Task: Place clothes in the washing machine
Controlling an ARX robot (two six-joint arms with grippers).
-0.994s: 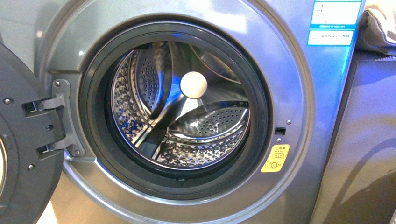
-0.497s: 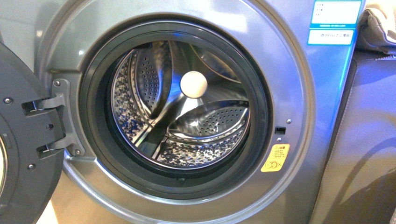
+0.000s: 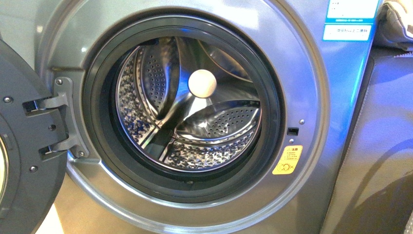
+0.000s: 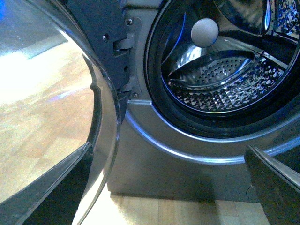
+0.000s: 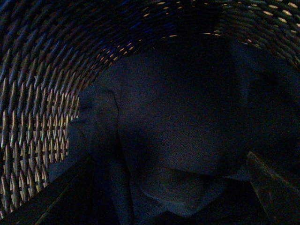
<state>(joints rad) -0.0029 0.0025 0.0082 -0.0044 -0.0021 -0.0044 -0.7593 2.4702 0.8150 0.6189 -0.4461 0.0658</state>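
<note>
Washing machine (image 3: 311,97) at centre of the front view, door (image 3: 19,161) open at the left edge to free the drum (image 3: 146,83); the clothes (image 5: 178,117) lie in a woven basket (image 5: 33,117) under the released, empty right claw (image 5: 168,197), while the left claw (image 4: 166,187), likewise released, faces the porthole.

The door (image 3: 19,161) is cut off at the front view's left edge; the labels (image 3: 347,32), upper right, carry print too small to read; the clothes (image 5: 178,126) blur into shadow at their edges.
</note>
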